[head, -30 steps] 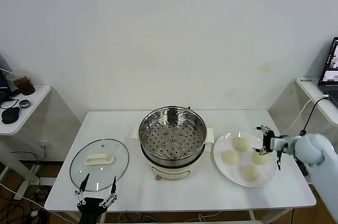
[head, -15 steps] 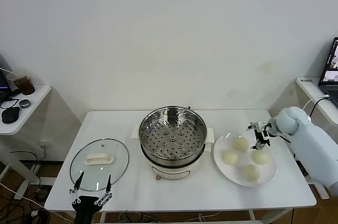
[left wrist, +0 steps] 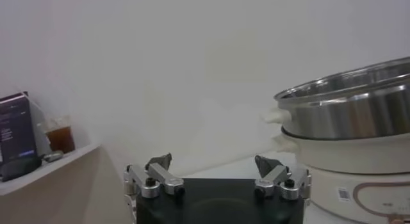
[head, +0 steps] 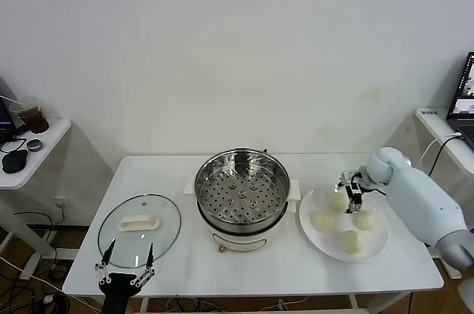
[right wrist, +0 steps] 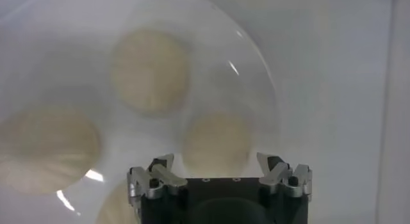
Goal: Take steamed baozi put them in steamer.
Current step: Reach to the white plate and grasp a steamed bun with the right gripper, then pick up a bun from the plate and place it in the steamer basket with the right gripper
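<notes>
My right pincer (head: 349, 187) hangs wide open over the plate (head: 378, 244), right above the back bun (head: 337, 201). All four buns (right wrist: 151, 72) sit on the plate, beside the steamer (head: 241, 189) on the surface (head: 170, 173). My left pincer (head: 124, 270) waits open near the lid (head: 139, 229).
</notes>
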Robot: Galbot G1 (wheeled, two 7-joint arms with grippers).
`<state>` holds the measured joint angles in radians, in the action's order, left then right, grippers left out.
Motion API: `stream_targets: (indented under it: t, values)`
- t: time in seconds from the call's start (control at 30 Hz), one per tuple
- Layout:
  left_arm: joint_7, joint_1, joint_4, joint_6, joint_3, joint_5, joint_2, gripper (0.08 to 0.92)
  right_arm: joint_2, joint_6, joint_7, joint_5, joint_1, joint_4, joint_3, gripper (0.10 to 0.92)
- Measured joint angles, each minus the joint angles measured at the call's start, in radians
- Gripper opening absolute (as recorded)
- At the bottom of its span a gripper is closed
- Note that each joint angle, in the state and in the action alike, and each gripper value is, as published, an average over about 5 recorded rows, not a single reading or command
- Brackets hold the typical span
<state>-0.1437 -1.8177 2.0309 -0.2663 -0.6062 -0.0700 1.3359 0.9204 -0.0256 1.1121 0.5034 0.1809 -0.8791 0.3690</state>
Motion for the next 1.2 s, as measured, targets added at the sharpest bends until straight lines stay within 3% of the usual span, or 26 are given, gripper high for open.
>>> stream_targets:
  t: [0.37,0.63,0.87,1.2]
  values:
    - [0.0,-0.002,-0.001,-0.011,-0.003,-0.005,0.005,0.823,0.026,0.004,-0.01,0.011,-0.028,0.031,0.034,0.564]
    - [-0.001,-0.003,0.0,-0.014,-0.008,-0.006,0.005,0.823,0.011,0.013,0.0,-0.01,-0.051,0.018,0.065,0.469]
    - [0.0,-0.002,0.002,-0.015,-0.008,-0.005,0.001,0.823,-0.04,0.027,0.011,-0.094,-0.109,-0.047,0.125,0.467]
    - [0.002,0.009,0.012,-0.013,-0.007,0.002,-0.018,0.823,-0.097,0.002,0.044,-0.321,-0.371,-0.19,0.311,0.483]
